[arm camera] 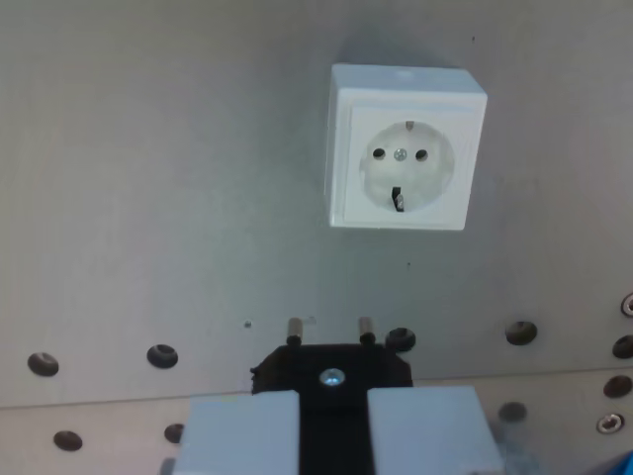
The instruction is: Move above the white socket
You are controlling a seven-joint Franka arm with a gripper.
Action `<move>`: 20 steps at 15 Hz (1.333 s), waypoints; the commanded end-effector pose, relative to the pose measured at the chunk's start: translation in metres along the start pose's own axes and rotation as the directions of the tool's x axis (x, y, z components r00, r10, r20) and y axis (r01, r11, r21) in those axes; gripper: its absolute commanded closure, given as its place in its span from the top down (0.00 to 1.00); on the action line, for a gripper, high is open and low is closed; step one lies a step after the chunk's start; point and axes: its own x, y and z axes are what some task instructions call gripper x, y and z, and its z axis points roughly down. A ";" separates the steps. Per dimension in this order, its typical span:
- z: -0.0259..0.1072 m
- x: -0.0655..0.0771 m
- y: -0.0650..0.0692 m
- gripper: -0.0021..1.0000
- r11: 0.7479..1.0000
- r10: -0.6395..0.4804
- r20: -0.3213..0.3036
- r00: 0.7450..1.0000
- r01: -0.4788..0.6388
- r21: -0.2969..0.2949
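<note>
A white square socket (406, 148) sits on the grey plate in the upper right of the wrist view, with a round recess, two pin holes and a centre screw. My gripper (334, 411) is at the bottom middle, its two pale fingers (242, 430) shut on a black plug (332, 374). The plug's two metal pins (328, 330) point toward the top of the view. The plug is well below and a little to the wrist view's left of the socket, apart from it.
The grey metal plate (158, 198) fills the view. A row of screw holes (162, 355) runs across its lower part, with a seam below them. More screws sit at the right edge (625, 307).
</note>
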 end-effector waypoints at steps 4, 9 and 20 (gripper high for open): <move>0.032 -0.003 0.014 0.00 1.000 0.009 -0.108 0.994 -0.011 -0.015; 0.056 -0.003 0.022 0.00 1.000 0.019 -0.113 0.993 -0.021 -0.014; 0.089 -0.006 0.033 0.00 1.000 0.024 -0.129 0.991 -0.026 -0.008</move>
